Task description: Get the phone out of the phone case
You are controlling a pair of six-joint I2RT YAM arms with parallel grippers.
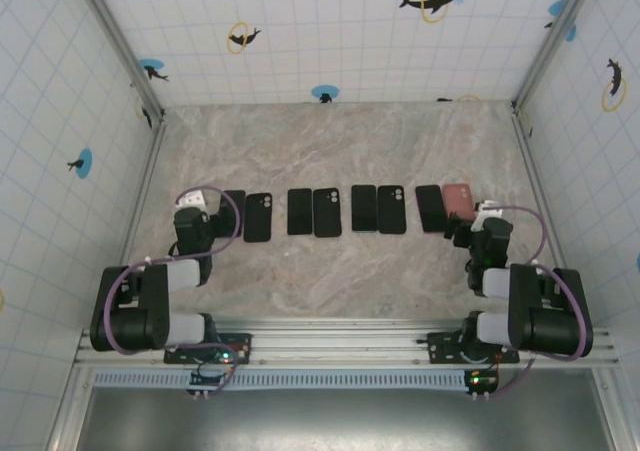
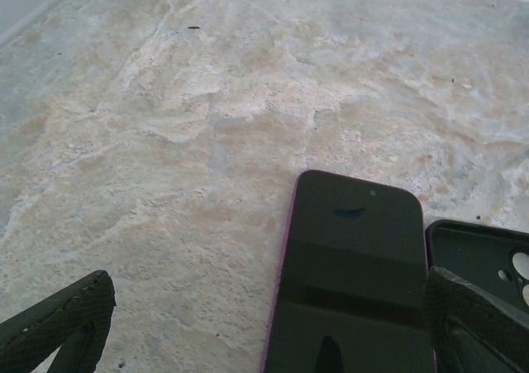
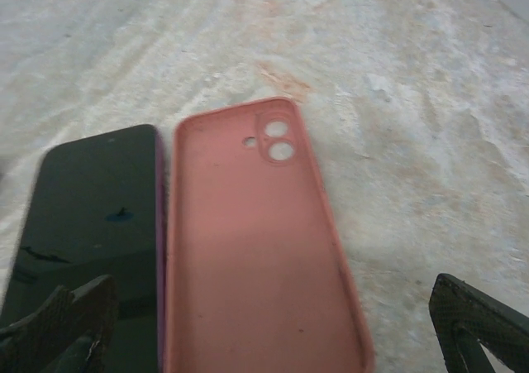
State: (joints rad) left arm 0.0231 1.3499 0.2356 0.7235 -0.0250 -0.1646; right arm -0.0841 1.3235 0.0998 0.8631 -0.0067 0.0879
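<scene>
A row of dark phones and phone cases lies across the middle of the table. At its left end a phone (image 2: 355, 265) with a purple edge lies screen up beside an empty black case (image 2: 479, 253). My left gripper (image 2: 266, 307) hovers open just near of them; the phone lies between its fingers (image 2: 70, 315). At the right end an empty pink case (image 3: 256, 241) lies inside up beside another dark phone (image 3: 91, 216). My right gripper (image 3: 271, 307) is open over the pink case, holding nothing. From above, the left gripper (image 1: 200, 211) and right gripper (image 1: 487, 221) flank the row.
Between the two ends lie two more phone-and-case pairs (image 1: 313, 212) (image 1: 377, 209). The marble tabletop (image 1: 330, 141) stretches behind the row. Tiled walls with metal rails (image 1: 150, 171) close in the left, right and back sides.
</scene>
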